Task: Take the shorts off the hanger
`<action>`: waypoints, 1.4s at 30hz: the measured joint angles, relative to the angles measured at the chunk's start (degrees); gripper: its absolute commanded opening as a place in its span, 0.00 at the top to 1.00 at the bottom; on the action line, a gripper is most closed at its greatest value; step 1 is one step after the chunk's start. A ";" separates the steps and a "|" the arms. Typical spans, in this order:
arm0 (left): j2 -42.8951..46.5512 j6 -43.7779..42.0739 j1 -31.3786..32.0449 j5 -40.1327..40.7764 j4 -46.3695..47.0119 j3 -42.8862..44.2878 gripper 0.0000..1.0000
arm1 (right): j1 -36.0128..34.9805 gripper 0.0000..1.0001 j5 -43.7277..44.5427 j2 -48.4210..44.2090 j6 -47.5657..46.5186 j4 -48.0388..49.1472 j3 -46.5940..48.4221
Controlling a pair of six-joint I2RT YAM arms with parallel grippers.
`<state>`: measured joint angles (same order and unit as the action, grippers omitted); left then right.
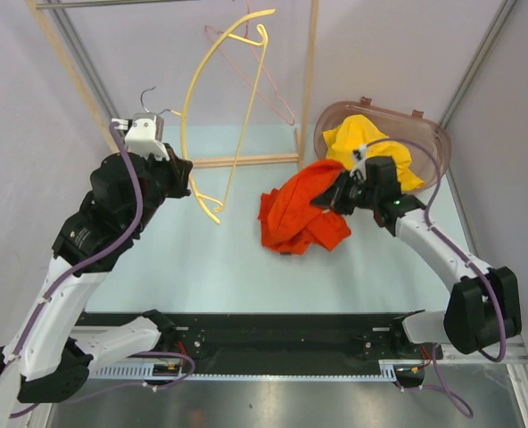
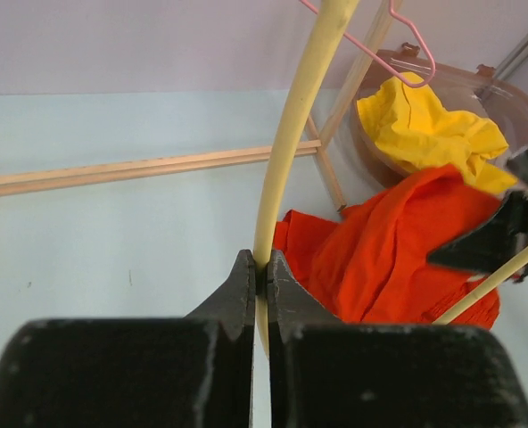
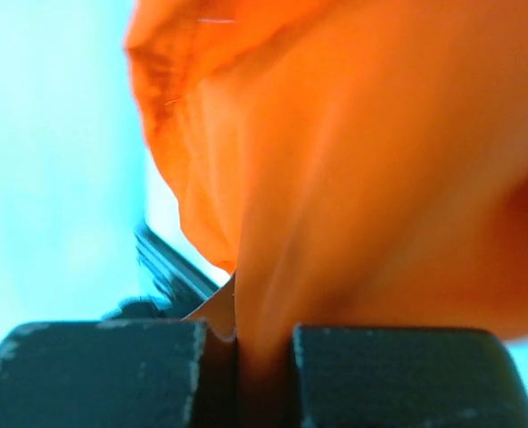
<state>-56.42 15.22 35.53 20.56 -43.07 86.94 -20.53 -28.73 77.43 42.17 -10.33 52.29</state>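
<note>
**A:** Entry one, the orange-red shorts [image 1: 300, 214]?

**B:** Heaped on the worktop [image 1: 157, 259], right of centre. The right hand [image 3: 264, 337] is clamped on a fold of the cloth, probably to drag the pair clear.

**A:** Entry two, the yellow shorts [image 1: 371, 147]?

**B:** Lying in the translucent brown tub [image 1: 331, 120] at the far right, touching the orange pair. The tub looks like the drop place.

**A:** The yellow hanger [image 1: 202, 98]?

**B:** No cloth on it. It is tilted up, its lower end near the orange shorts but apart from them. The left hand [image 2: 262, 267] is closed tight on its rod, holding it up.

**A:** The pink hanger [image 1: 268, 89]?

**B:** Behind the yellow one, inside the wooden frame [image 1: 246, 161], carrying nothing visible.
</note>
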 measured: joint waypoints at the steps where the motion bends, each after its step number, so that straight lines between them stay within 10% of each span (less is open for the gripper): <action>1: -0.11 0.35 -0.04 0.00 -0.02 0.09 1.00 | 1.38 1.00 -0.04 -0.87 -0.26 -1.33 2.67; 23: -2.10 -2.99 -0.04 1.14 0.61 1.38 1.00 | 19.45 1.00 7.30 10.34 -7.39 -19.50 60.11; 42: 1.38 -8.46 -0.09 7.91 0.33 1.36 1.00 | 30.84 1.00 -1.55 28.57 10.95 -1.92 54.05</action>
<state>-55.05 6.76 35.44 28.47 -42.74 88.29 10.31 -30.28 106.00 53.12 -12.25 106.34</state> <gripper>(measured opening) 0.026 0.040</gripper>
